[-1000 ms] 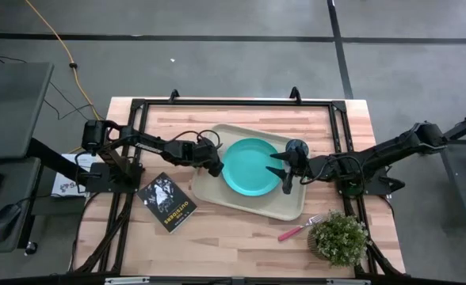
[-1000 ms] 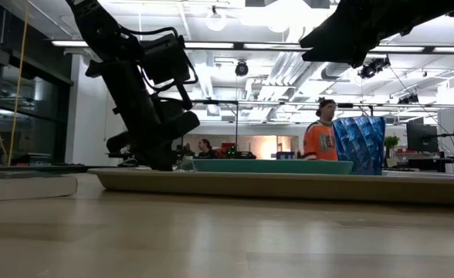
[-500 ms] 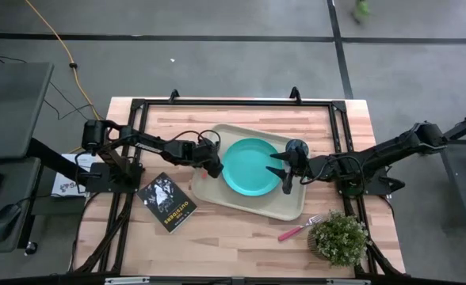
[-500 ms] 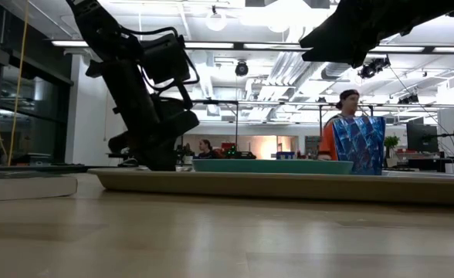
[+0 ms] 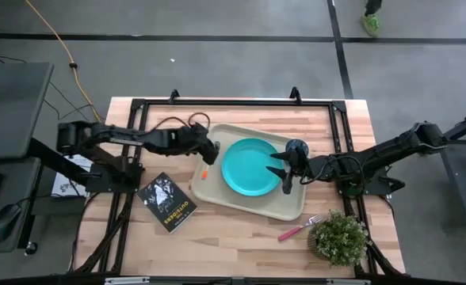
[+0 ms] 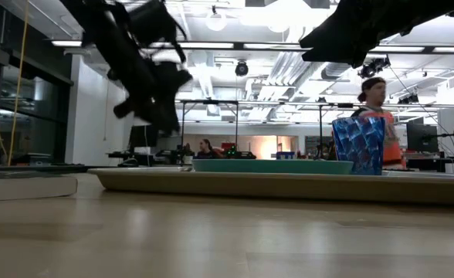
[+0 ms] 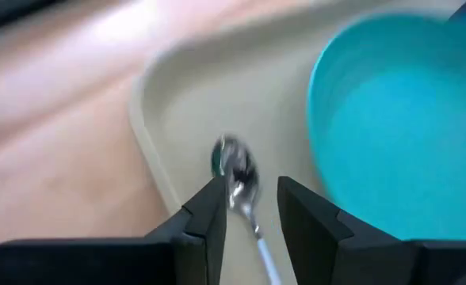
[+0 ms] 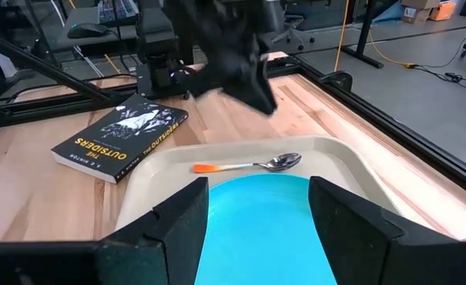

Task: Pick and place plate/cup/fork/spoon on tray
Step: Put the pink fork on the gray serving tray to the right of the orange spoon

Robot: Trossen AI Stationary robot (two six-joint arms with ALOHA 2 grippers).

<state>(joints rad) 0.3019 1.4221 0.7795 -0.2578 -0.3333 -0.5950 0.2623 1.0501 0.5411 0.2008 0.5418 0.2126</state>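
High view, near edge first: the fork (image 5: 299, 229) lies on bare wood at about 5 o'clock from the tray (image 5: 258, 209), just beside a small potted plant (image 5: 338, 237), its long axis slanting from pink handle at the near left to tines at the far right. It looks like the only 1 of the 4 items not yet on the tray. The right gripper (image 5: 284, 171) hovers over the plate's (image 5: 251, 166) 3 o'clock edge, fingers spread wide and holding nothing, with the cup (image 5: 296, 148) just beyond it. The fork lies at roughly 5 o'clock from that claw, so the right arm is clearly nearer. Farther left, the spoon (image 5: 205, 173) rests inside the tray at the plate's 9 o'clock side. The left gripper (image 5: 214, 150) hangs above it, fingers partly parted and empty.
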